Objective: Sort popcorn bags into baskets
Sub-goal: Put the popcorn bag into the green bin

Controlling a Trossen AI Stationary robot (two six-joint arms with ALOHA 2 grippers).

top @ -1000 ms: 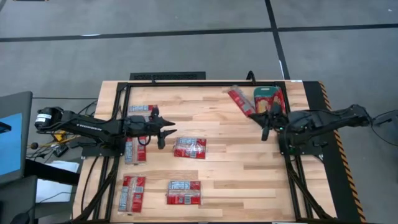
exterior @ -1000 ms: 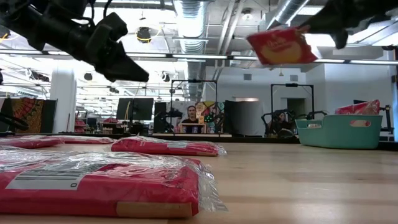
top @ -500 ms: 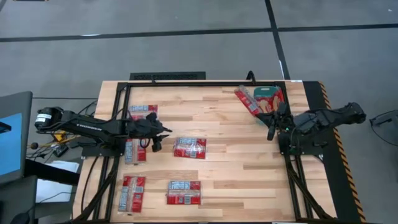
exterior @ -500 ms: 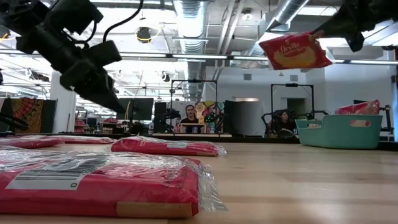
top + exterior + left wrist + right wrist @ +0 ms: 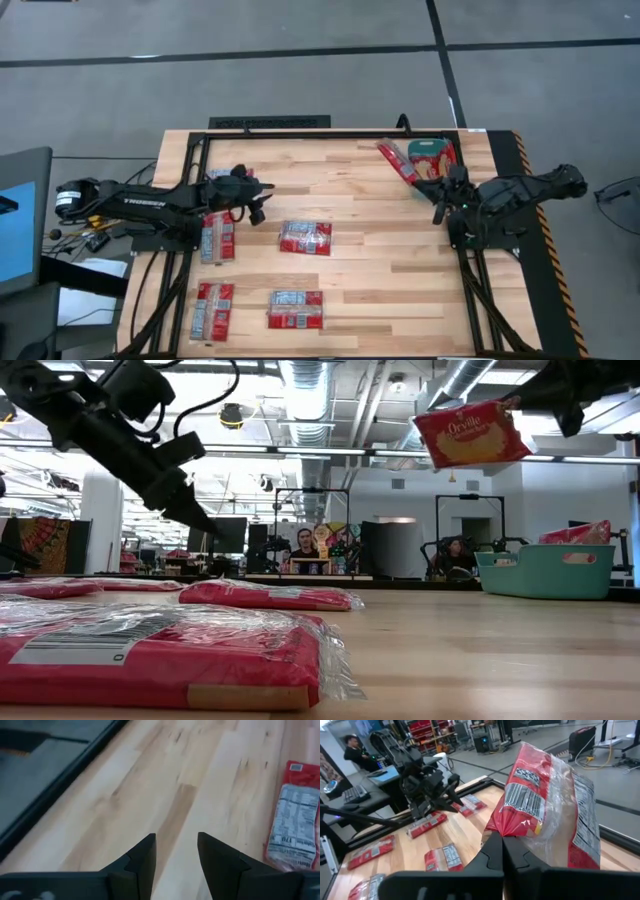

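Left claw [image 5: 258,200]: hovers over the left half of the table [image 5: 380,250], near its far edge; its 2 fingers [image 5: 142,857] stand apart with nothing between them and bare wood below.
Bag under the left arm [image 5: 229,175]: lies flat at the far left, partly covered by the arm in the high view.
Bag beside the left rail [image 5: 217,239]: lies flat, long side running front to back, just nearer than the left claw.
Front-left bag [image 5: 214,309]: flat near the table's front-left corner.
Front-middle bag [image 5: 296,309]: flat, just right of the front-left bag, label panel up.
Centre-left bag [image 5: 305,237]: flat, label panel up, right of the left claw and well apart from the basket.
Held bag [image 5: 398,163]: red packet lifted clear of the table, tilted, pinched at one edge; the low view shows a yellowish picture on it [image 5: 471,432], the right wrist view its barcode panel [image 5: 540,810].
Right claw [image 5: 436,193]: closed on the held bag's edge, raised above the table's far right, just beside the basket.
Basket [image 5: 545,572]: teal bin at the far right corner of the table; 1 red bag [image 5: 432,155] already lies in it.
Room behind: a person [image 5: 303,547] sits at a desk, seen in the low view.
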